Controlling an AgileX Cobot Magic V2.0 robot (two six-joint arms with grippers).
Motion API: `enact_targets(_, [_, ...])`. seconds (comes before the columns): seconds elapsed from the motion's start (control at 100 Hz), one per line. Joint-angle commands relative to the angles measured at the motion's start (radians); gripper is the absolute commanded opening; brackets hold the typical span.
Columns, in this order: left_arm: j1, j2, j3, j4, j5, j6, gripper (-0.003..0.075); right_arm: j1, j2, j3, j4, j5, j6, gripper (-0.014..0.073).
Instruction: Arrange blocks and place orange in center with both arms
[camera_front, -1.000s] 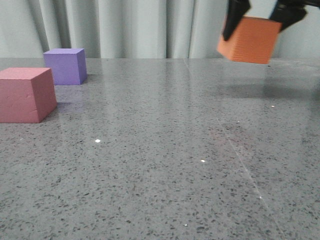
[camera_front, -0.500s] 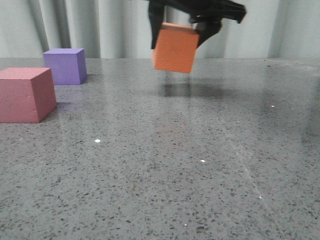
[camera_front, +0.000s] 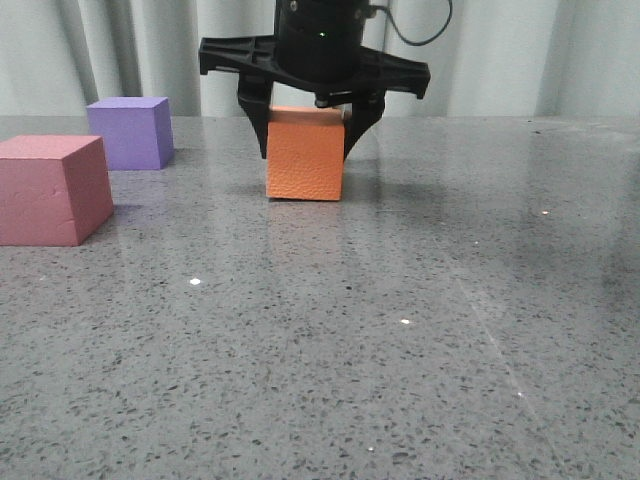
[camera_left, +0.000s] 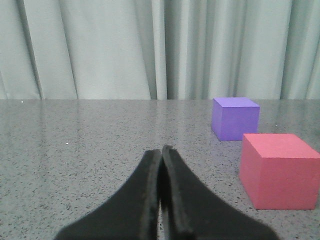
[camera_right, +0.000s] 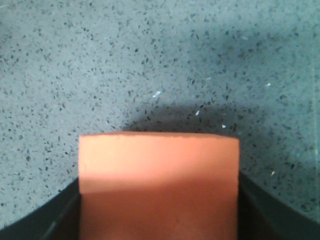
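The orange cube stands on the grey table near the middle, its base on or just above the surface. My right gripper comes down from above and is shut on it, one finger on each side. In the right wrist view the orange cube fills the space between the black fingers. The pink-red cube sits at the left, with the purple cube behind it. My left gripper is shut and empty, low over the table; the purple cube and the pink-red cube lie ahead of it to one side.
The speckled grey table runs back to a pale curtain. A dark cable loops from the right arm above the orange cube.
My right gripper has carried the orange cube from the upper right leftward and down to the table near the middle. The pink-red and purple cubes have not moved.
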Motion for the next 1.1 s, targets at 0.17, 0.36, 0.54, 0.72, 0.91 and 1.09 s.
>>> enact_targets(0.17, [-0.007, -0.033, 0.054, -0.008, -0.075, -0.002, -0.0019, 0.002, -0.052, -0.036, -0.022, -0.031, 0.004, 0.0372])
enact_targets(0.36, [-0.007, -0.033, 0.054, -0.008, -0.075, -0.002, -0.0019, 0.003, -0.056, -0.036, -0.022, -0.032, 0.002, 0.0623])
enact_targets(0.54, [-0.007, -0.033, 0.054, -0.008, -0.075, -0.002, -0.0019, 0.003, -0.087, -0.036, -0.022, -0.077, -0.048, 0.0645])
enact_targets(0.72, [-0.007, -0.033, 0.054, -0.008, -0.075, -0.002, -0.0019, 0.003, -0.163, -0.034, -0.064, -0.084, -0.119, 0.0645])
enact_targets(0.91, [-0.007, -0.033, 0.054, -0.008, -0.075, -0.002, -0.0019, 0.0, -0.279, -0.031, -0.205, -0.039, -0.152, 0.0645])
enact_targets(1.09, [-0.007, -0.033, 0.054, -0.008, -0.075, -0.002, -0.0019, -0.01, -0.369, -0.03, -0.266, 0.05, -0.26, 0.0594])
